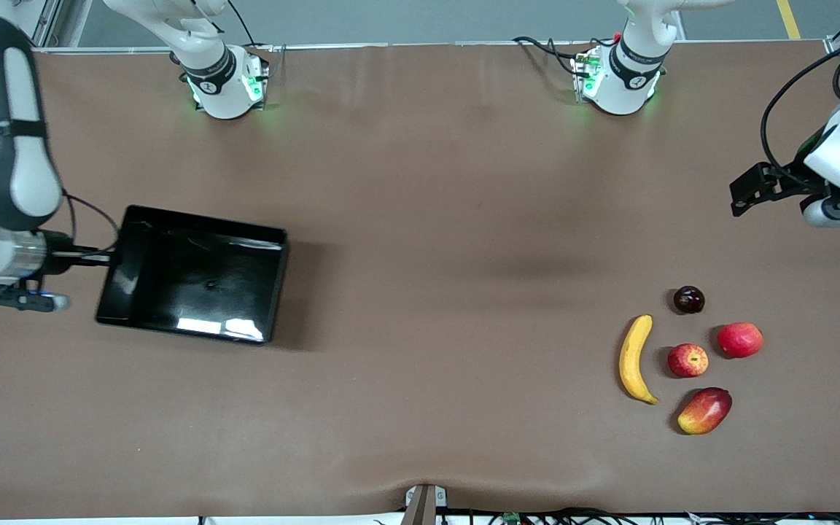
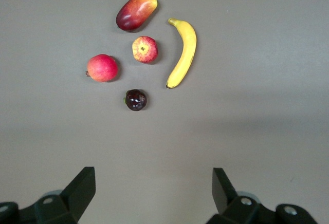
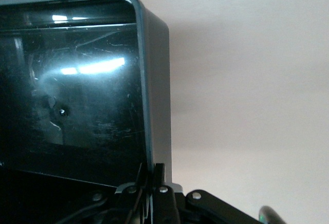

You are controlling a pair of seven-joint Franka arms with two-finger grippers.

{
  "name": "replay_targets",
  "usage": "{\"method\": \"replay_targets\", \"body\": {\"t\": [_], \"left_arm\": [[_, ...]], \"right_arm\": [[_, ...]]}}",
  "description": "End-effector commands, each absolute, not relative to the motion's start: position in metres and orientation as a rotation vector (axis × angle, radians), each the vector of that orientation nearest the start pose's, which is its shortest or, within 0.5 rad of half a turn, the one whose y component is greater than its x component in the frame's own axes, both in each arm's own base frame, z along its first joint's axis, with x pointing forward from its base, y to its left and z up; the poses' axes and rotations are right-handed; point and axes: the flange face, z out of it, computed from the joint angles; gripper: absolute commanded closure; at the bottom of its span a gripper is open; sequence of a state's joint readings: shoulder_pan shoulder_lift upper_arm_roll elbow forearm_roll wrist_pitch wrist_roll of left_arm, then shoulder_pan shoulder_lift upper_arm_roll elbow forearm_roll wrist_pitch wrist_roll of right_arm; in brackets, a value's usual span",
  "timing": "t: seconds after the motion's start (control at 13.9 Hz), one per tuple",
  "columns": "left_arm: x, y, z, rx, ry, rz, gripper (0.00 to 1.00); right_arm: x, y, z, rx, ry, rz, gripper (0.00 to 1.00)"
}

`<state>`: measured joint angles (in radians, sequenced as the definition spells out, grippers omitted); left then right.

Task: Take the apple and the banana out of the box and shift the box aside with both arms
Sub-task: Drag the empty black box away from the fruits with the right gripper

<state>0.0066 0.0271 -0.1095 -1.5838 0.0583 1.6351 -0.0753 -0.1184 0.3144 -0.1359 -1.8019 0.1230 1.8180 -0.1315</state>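
The glossy black box (image 1: pixel 194 277) is held up over the table toward the right arm's end. My right gripper (image 1: pixel 108 255) is shut on the box's end wall, which also shows in the right wrist view (image 3: pixel 154 90) between the fingers of that gripper (image 3: pixel 153 175). The yellow banana (image 1: pixel 633 357) and the speckled red apple (image 1: pixel 687 360) lie side by side toward the left arm's end. My left gripper (image 1: pixel 739 195) hangs open and empty over bare table at that end. Its wrist view shows the gripper (image 2: pixel 154 183), the banana (image 2: pixel 184 52) and the apple (image 2: pixel 145 49).
Around the apple lie a plain red round fruit (image 1: pixel 740 340), a red-and-yellow mango (image 1: pixel 704 410) and a small dark round fruit (image 1: pixel 689 300). Both arm bases stand along the table's edge farthest from the front camera. A brown mat covers the table.
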Motion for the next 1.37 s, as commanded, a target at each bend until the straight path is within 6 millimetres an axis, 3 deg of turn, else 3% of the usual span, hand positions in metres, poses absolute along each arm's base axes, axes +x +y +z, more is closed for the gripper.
{"method": "replay_targets", "body": {"t": [0.0,0.07,0.43,0.5,0.58,0.72,0.86,1.01,1.23,1.3], "left_arm": [[0.564,-0.054,0.613,-3.104,0.077,-0.067,0.00],[0.564,-0.053,0.616,-3.104,0.073,-0.081,0.00],[0.568,-0.058,0.612,-3.107,0.086,-0.107,0.00],[0.568,-0.058,0.612,-3.107,0.083,-0.110,0.00],[0.569,-0.058,0.609,-3.107,0.083,-0.100,0.00],[0.571,-0.058,0.605,-3.105,0.077,-0.091,0.00],[0.572,-0.057,0.604,-3.103,0.075,-0.089,0.00],[0.572,-0.055,0.604,-3.103,0.072,-0.089,0.00],[0.571,-0.052,0.606,-3.099,0.063,-0.091,0.00],[0.571,-0.051,0.607,-3.097,0.061,-0.094,0.00]], "right_arm": [[0.583,-0.164,0.334,-2.975,0.203,0.398,1.00],[0.579,-0.180,0.318,-2.967,0.210,0.408,1.00],[0.567,-0.211,0.275,-2.962,0.141,0.394,1.00],[0.566,-0.215,0.275,-2.958,0.149,0.399,0.83],[0.568,-0.209,0.278,-2.956,0.157,0.412,0.01],[0.580,-0.207,0.309,-2.938,0.135,0.439,0.00],[0.605,-0.198,0.360,-2.956,0.082,0.377,0.00],[0.637,-0.174,0.424,-3.017,-0.018,0.248,0.00],[0.654,-0.142,0.500,-3.061,-0.123,0.173,0.00],[0.654,-0.132,0.515,-3.066,-0.139,0.163,0.00]]}}
